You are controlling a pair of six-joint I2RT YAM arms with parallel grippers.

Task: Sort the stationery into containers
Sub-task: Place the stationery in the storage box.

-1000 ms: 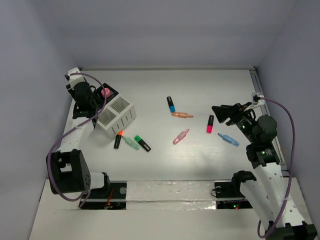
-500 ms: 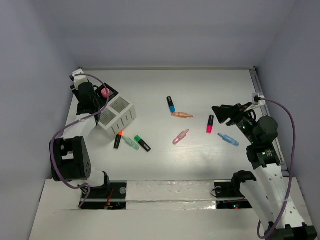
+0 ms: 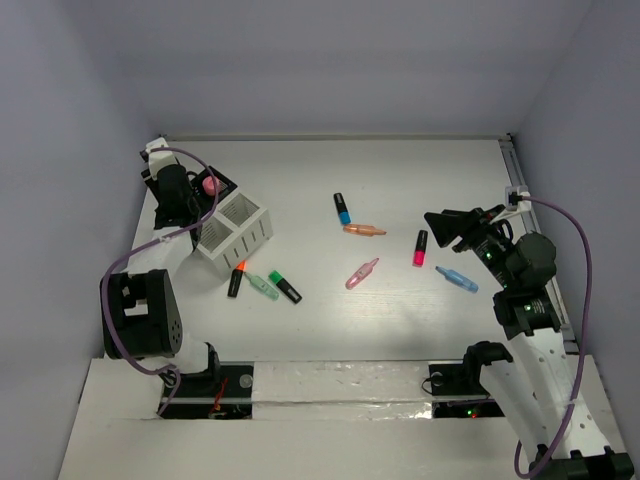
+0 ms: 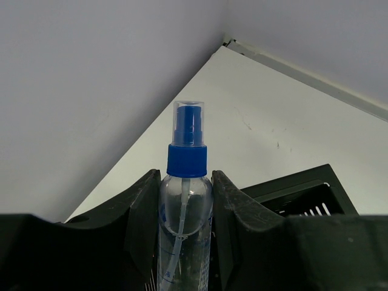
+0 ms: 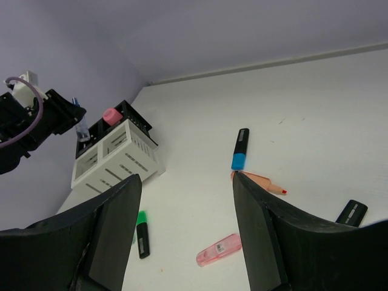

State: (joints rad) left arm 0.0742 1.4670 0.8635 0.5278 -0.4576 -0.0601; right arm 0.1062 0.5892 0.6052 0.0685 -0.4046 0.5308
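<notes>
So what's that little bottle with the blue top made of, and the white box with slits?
The spray bottle looks like clear, glossy plastic: the thin tube inside shows through its wall. Its blue collar looks like solid plastic, under a see-through cap. The white box is probably hard, matte plastic, with slots in thin walls; painted metal can't be ruled out.

Left arm: we see it folded up along the left edge of the top view, wrist at the upper left.
Left hand (image 4: 185, 182): fingers pressed on a spray bottle (image 4: 185, 159), upright between them.
Right arm: we see it rising at the lower right, forearm pointing toward the centre.
Right hand (image 5: 185, 180): above the table, fingers partly open.
</notes>
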